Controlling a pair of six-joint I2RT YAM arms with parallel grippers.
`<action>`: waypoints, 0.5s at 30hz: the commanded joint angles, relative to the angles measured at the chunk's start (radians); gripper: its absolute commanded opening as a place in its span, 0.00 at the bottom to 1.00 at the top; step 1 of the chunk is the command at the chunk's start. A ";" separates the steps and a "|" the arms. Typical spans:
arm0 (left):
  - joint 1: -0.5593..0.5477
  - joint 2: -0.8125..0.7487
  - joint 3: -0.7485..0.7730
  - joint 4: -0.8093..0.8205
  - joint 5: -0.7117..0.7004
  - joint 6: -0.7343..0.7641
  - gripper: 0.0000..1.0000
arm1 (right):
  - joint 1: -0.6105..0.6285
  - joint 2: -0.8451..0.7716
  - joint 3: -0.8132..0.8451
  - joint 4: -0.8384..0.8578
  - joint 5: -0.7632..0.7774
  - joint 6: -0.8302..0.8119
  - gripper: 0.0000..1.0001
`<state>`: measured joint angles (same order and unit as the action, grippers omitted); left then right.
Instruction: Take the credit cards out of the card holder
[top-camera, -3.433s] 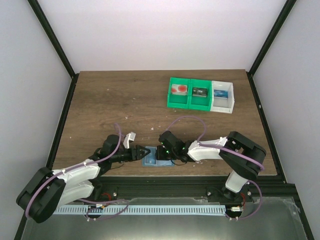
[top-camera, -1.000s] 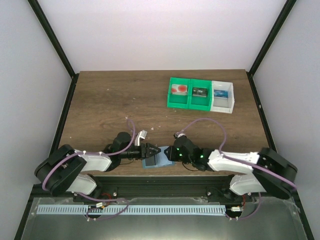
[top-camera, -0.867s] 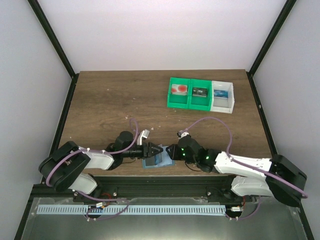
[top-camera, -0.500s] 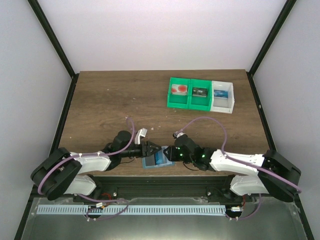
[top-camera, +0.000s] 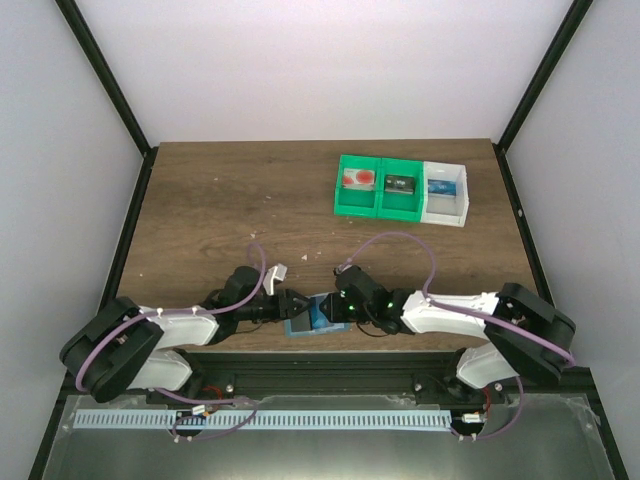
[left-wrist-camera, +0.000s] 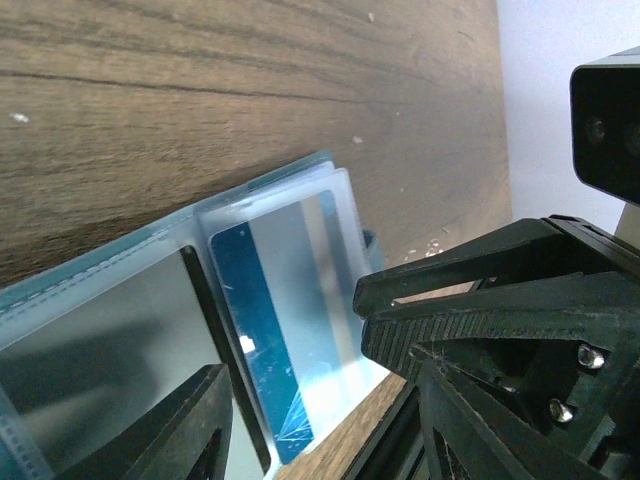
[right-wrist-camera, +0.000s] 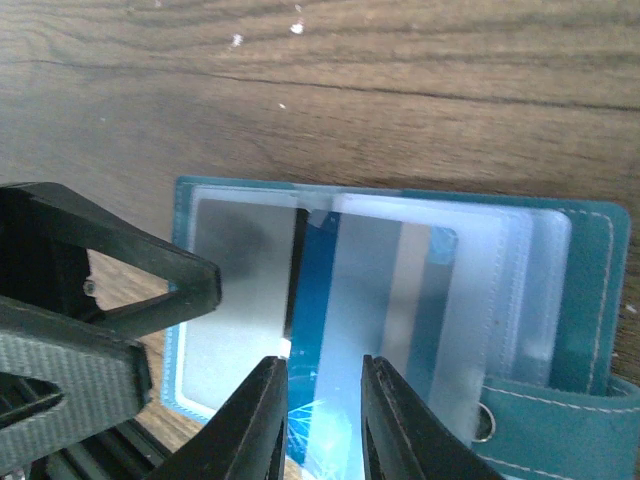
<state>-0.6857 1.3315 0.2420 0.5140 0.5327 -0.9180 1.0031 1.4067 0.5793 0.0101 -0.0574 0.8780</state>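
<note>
The card holder (top-camera: 303, 324) lies open near the table's front edge, a light-blue wallet (right-wrist-camera: 600, 300) with clear sleeves. A blue credit card (right-wrist-camera: 318, 290) sits inside a sleeve, also visible in the left wrist view as a blue card (left-wrist-camera: 250, 330). My left gripper (top-camera: 293, 305) comes in from the left, jaws well apart (left-wrist-camera: 320, 440) over the wallet's near edge. My right gripper (top-camera: 326, 308) faces it from the right, jaws narrowly apart (right-wrist-camera: 322, 420) just above the blue card's corner, pinching nothing. The right fingers (left-wrist-camera: 470, 270) almost meet the left fingers (right-wrist-camera: 120, 260).
At the back right stand a green bin (top-camera: 378, 212) with two compartments and a white bin (top-camera: 445, 217). A small flat item lies in each: a red one (top-camera: 357, 179), a dark one (top-camera: 400, 183) and a blue one (top-camera: 440, 186). A black frame rail runs just beyond the table's near edge.
My right arm has drawn its elbow inward while its gripper stayed at the wallet. The left jaws have narrowed a little. The wallet has not moved.
</note>
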 joint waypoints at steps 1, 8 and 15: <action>0.006 0.039 -0.017 0.013 -0.003 0.030 0.54 | 0.006 0.028 -0.021 -0.013 0.032 0.030 0.21; 0.006 0.086 -0.021 0.068 0.019 0.022 0.52 | 0.006 0.042 -0.035 -0.027 0.041 0.045 0.21; 0.005 0.124 -0.026 0.152 0.033 -0.002 0.50 | 0.006 0.063 -0.061 0.016 0.020 0.054 0.18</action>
<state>-0.6849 1.4284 0.2264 0.5903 0.5518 -0.9131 1.0031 1.4437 0.5510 0.0162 -0.0406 0.9150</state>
